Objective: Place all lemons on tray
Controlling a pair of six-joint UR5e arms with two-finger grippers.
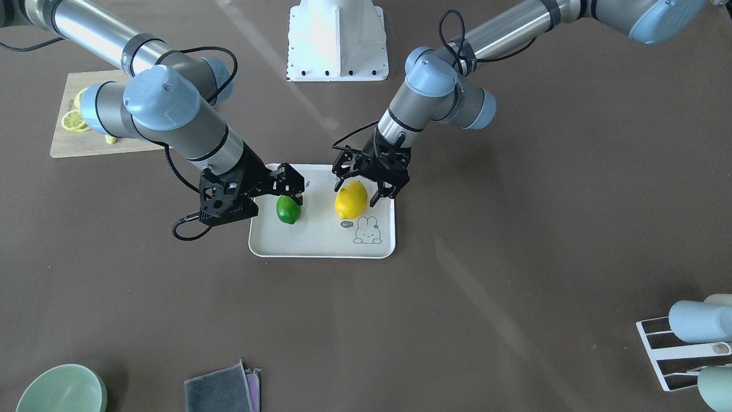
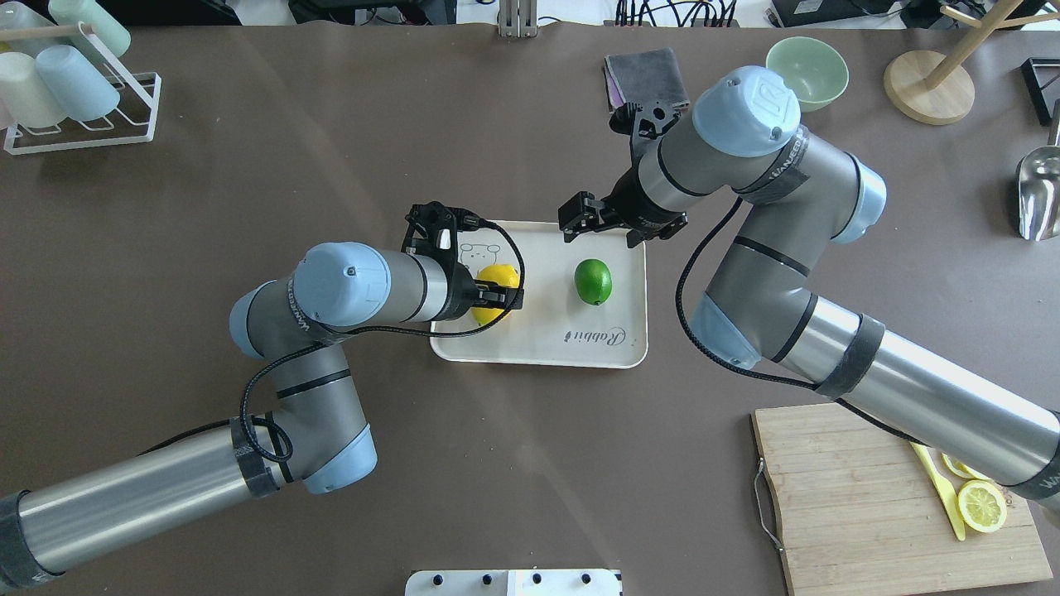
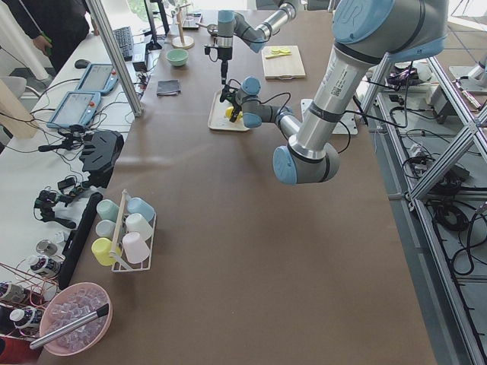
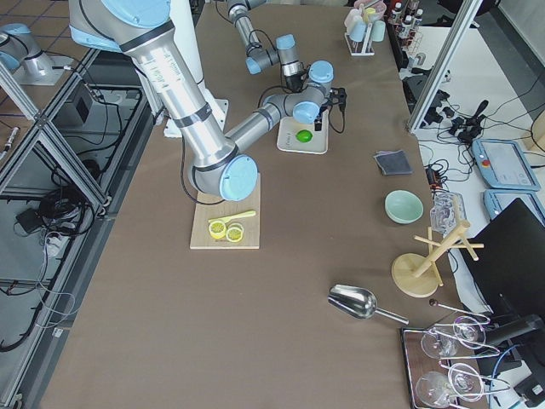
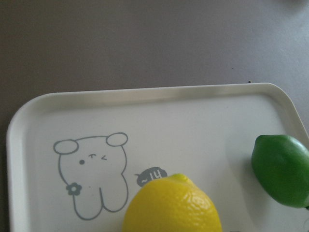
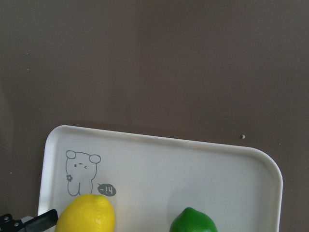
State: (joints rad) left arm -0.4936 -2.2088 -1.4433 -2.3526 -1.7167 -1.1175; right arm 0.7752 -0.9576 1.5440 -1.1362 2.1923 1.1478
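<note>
The cream-white tray (image 2: pixel 538 354) with the bunny drawing lies mid-table. The yellow lemon (image 1: pixel 350 200) and the green lemon (image 1: pixel 289 210) both rest on it, apart from each other. My left gripper (image 1: pixel 358 193) is low over the yellow lemon with its fingers spread on either side, open. My right gripper (image 1: pixel 290 191) hangs open above the tray's edge beside the green lemon (image 2: pixel 594 281) and holds nothing. The left wrist view shows the yellow lemon (image 5: pixel 172 205) close below and the green one (image 5: pixel 282 169) at the right. The right wrist view shows both lemons on the tray (image 6: pixel 159 143).
A wooden cutting board (image 2: pixel 861 497) with lemon slices (image 2: pixel 981 505) and a yellow knife lies at my near right. A green bowl (image 2: pixel 806 70), a grey cloth (image 2: pixel 646 76), a wooden stand (image 2: pixel 927 83) and a metal scoop (image 2: pixel 1039 190) stand far right. A cup rack (image 2: pixel 74 91) is far left.
</note>
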